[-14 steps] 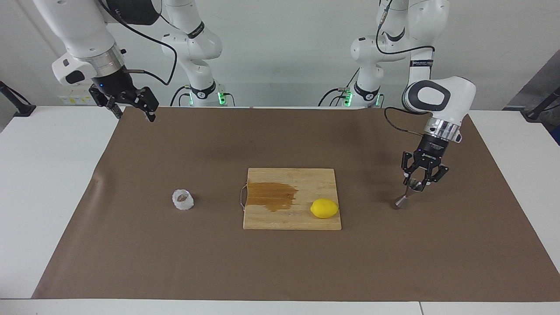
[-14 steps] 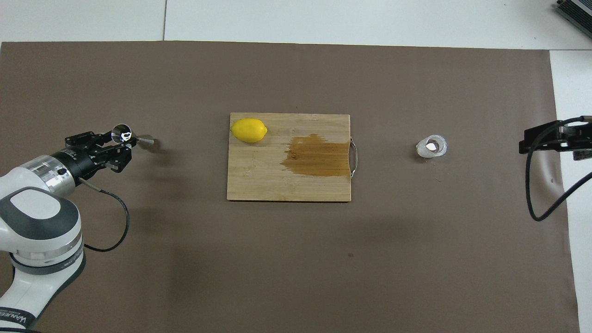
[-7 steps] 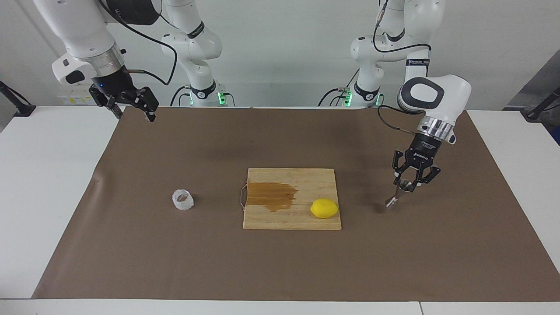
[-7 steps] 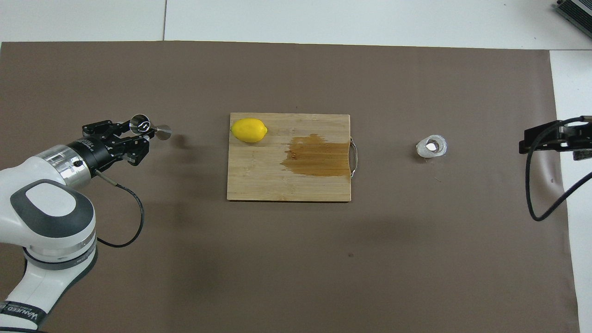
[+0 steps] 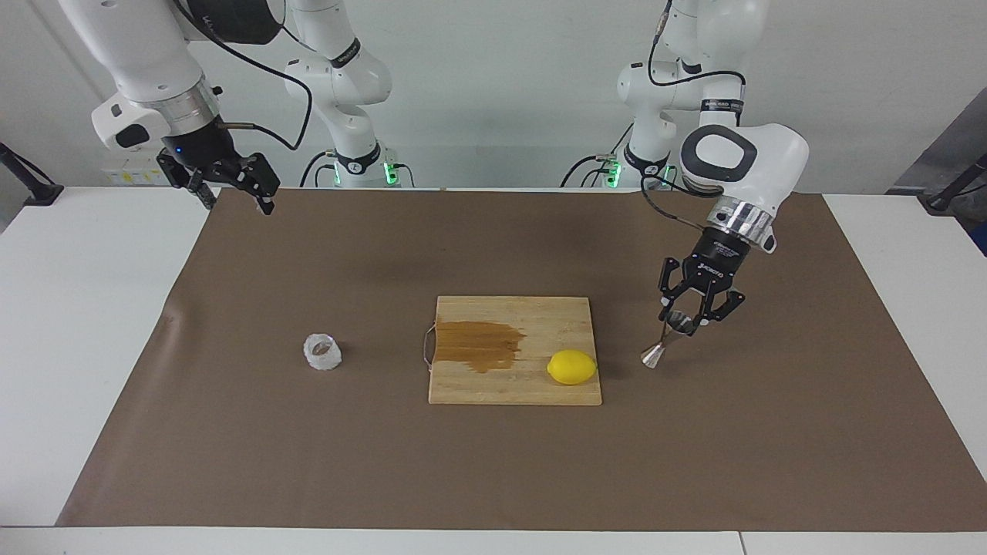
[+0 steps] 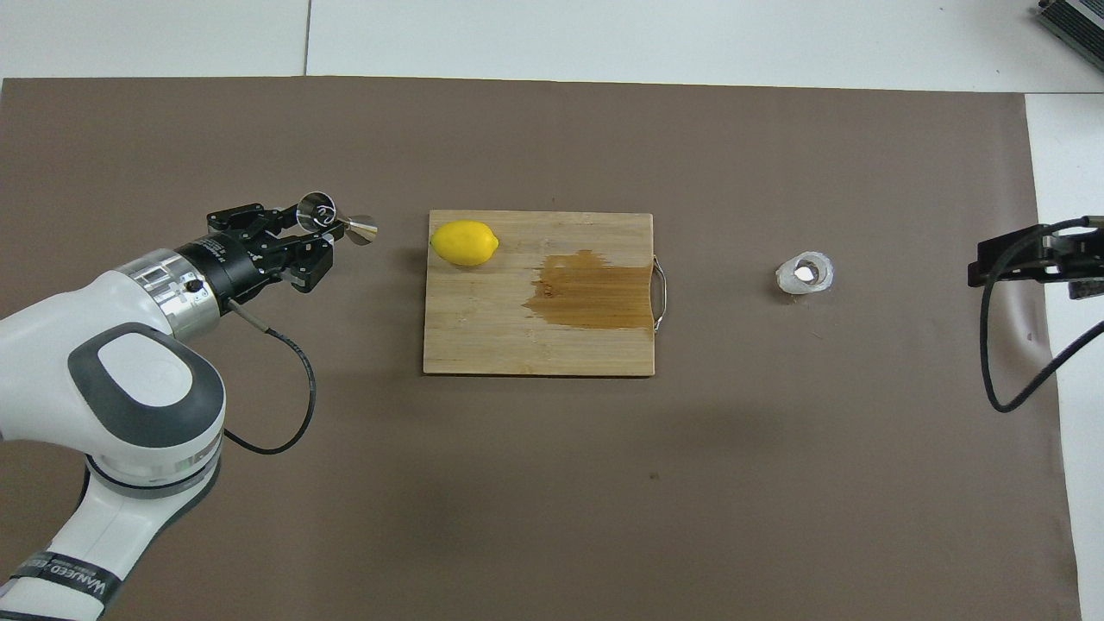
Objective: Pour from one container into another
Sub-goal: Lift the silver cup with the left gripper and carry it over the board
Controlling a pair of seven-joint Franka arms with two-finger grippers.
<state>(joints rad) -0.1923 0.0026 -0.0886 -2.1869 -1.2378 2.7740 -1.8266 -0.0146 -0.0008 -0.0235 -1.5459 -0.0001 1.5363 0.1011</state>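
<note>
The steel jigger [image 5: 655, 354] [image 6: 360, 229] hangs tilted over the brown mat, between the cutting board and the left arm's end of the table. My left gripper [image 5: 686, 322] [image 6: 314, 221] is shut on its upper cone. The bumpy clear glass cup [image 5: 322, 352] [image 6: 805, 273] stands upright on the mat, beside the board toward the right arm's end. My right gripper [image 5: 237, 202] [image 6: 979, 263] waits open and holds nothing, raised over the mat's edge at the right arm's end.
A wooden cutting board [image 5: 515, 389] [image 6: 517, 345] lies mid-table with a dark wet stain [image 5: 478, 344] and a metal handle facing the cup. A yellow lemon [image 5: 571, 367] [image 6: 464, 242] rests on the board's corner closest to the jigger.
My left gripper has carried the jigger up and toward the cutting board and lemon. The right arm, cup, board and lemon have not moved.
</note>
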